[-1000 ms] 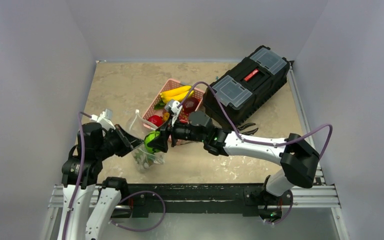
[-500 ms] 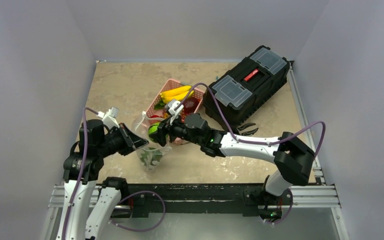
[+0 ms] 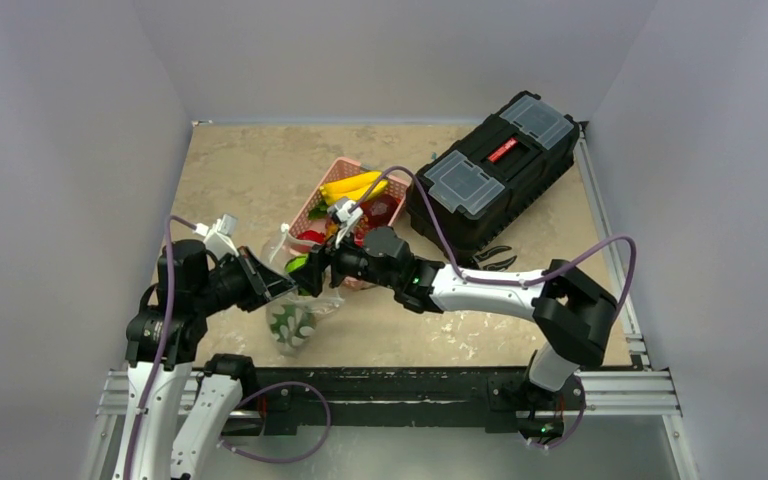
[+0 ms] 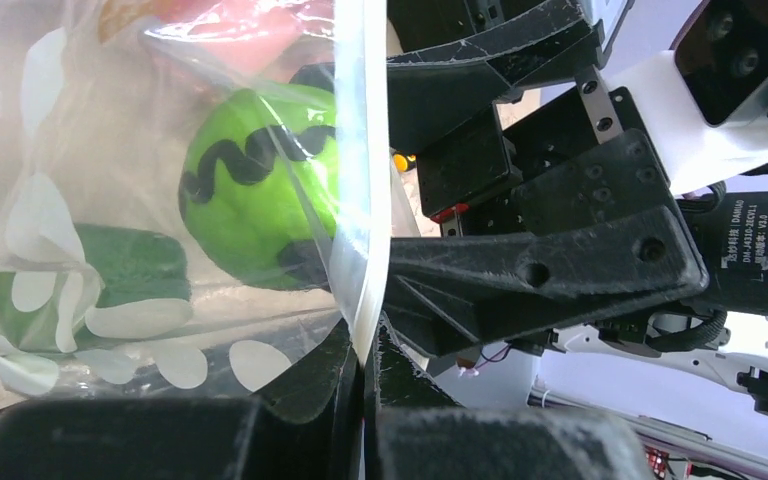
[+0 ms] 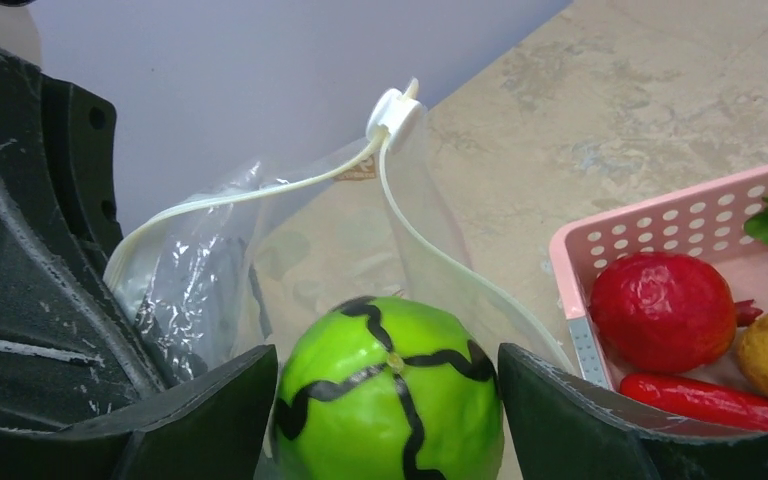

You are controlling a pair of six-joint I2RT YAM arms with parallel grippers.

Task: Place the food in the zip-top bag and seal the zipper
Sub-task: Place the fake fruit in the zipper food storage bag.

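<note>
- The right hand is opening around a green ball, one dark, scuffed finger on each side of it.
- We see the ball is glossy and round, with wavy black stripes that meet at its top.
- The left hand pinches the mouth edge of the bag, its fingers pressed together on the film.
- The bag is thin, crinkly clear plastic with a white-spotted lower part and something green inside. It hangs from that hand with its bottom near the counter.
- The zipper strip is a narrow whitish band, parted into an open loop with a small white slider at its far end.
- The ball sits right at that open mouth. In the left wrist view we see it through the clear film.
- Just beside the bag is a pink plastic basket with perforated walls. It holds yellow bananas and a shiny red fruit.
- The counter is beige and mottled like stone.
- A black toolbox stands on the right, and plain pale-grey walls close in three sides.
</note>
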